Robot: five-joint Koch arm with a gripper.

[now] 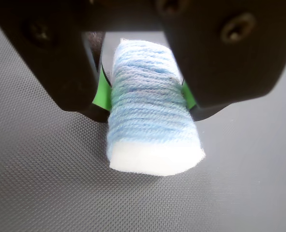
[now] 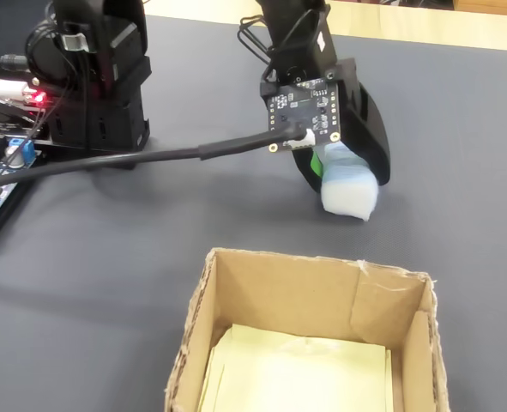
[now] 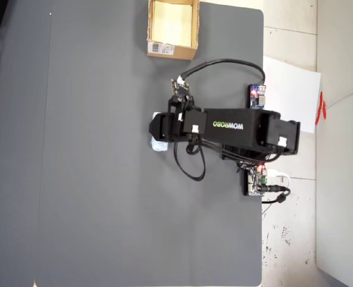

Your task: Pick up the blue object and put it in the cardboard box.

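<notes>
Pale-blue yarn-wrapped blue object [image 1: 152, 104] clamped between the gripper [image 1: 142, 99] jaws above grey mat [image 2: 459, 129]; cardboard box [image 2: 317, 296] nearby, circuit board [image 2: 307, 112] and cable [image 2: 150, 156] alongside.

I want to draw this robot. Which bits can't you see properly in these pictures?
- Blue object: its top end is hidden between the gripper jaws in the wrist view; the arm covers most of it overhead.
- Cardboard box: its near part is cut off by the bottom edge of the fixed view.
- Barcode label: too small to read overhead.
</notes>
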